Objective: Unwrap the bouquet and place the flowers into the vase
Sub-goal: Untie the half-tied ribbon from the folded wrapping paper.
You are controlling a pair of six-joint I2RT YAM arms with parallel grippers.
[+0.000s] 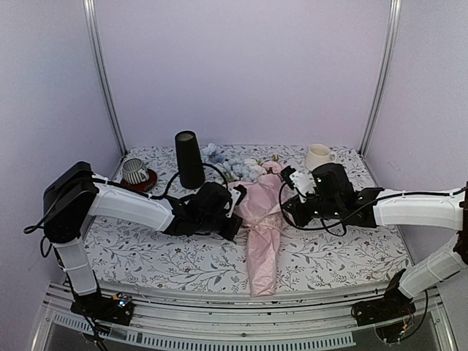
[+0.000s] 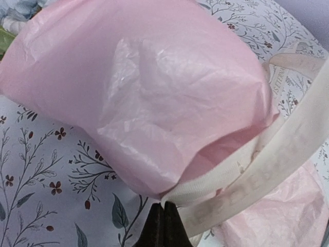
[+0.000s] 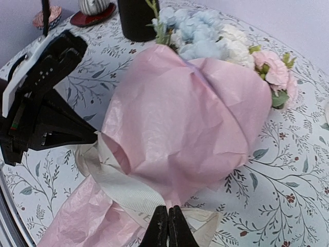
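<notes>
The bouquet [image 1: 262,219] lies across the middle of the table in its pink paper cone [image 3: 190,118], narrow end toward the front edge. Pale blue, white and pink flowers [image 1: 238,167] stick out at the far end, next to the black vase [image 1: 189,159]. A cream ribbon [image 3: 123,188] circles the cone's waist. My left gripper [image 2: 164,207] is at the cone's left side, shut on the ribbon [image 2: 267,170]. From the right side, my right gripper [image 3: 168,210] is shut on the ribbon's other end, with a bit of pink paper at its tips. The stems are hidden in the paper.
A striped cup [image 1: 135,170] on a red saucer stands at the back left. At the back right is a cream mug [image 1: 318,156]. The tablecloth [image 1: 344,248] has a leaf print. Lilac walls close the back and sides.
</notes>
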